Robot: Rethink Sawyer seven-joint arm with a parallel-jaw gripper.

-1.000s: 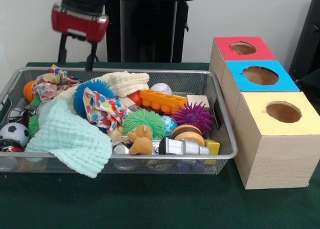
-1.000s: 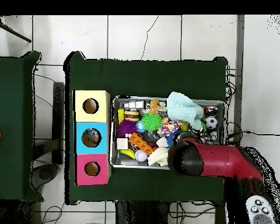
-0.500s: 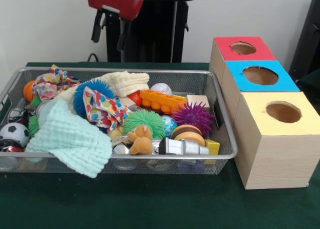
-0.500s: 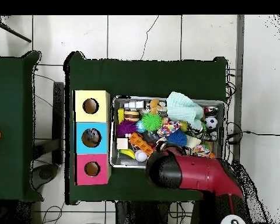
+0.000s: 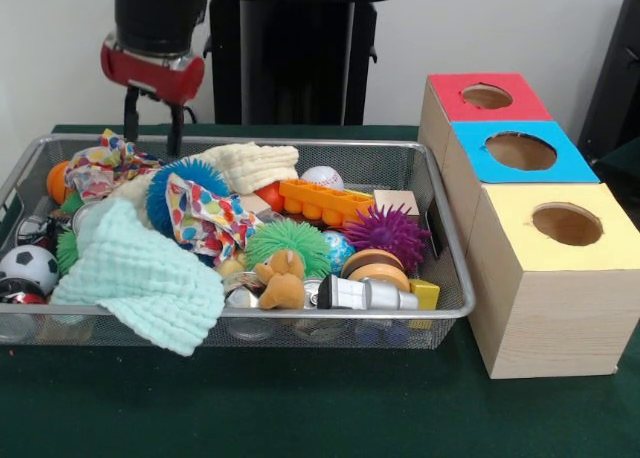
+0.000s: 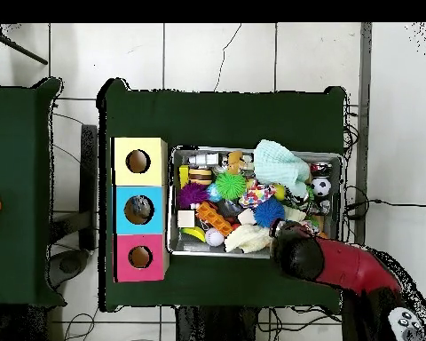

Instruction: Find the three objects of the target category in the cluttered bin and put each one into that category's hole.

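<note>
The bin (image 5: 445, 240) is a wide silver wire-mesh basket full of toys and cloths; it also shows in the overhead view (image 6: 170, 206). My gripper (image 5: 153, 126) hangs from the red arm head above the bin's far left rim. Its two black fingers (image 5: 176, 128) stand apart with nothing between them. In the overhead view the arm head (image 6: 296, 257) covers the gripper. Three wooden boxes with round holes stand beside the bin: red top (image 5: 487, 96), blue top (image 5: 520, 150) and yellow top (image 5: 565, 223).
In the bin lie a mint cloth (image 5: 140, 273), a cream cloth (image 5: 255, 163), a patterned cloth (image 5: 205, 218), blue (image 5: 185, 183), green (image 5: 285, 240) and purple (image 5: 388, 233) spiky balls, an orange block (image 5: 325, 200), a baseball (image 5: 321, 177), a soccer ball (image 5: 28, 265) and a teddy bear (image 5: 283, 278).
The gripper swung up and to the right half a second ago, then came back left and lower over the bin's far left rim. The bin's contents have not moved.
</note>
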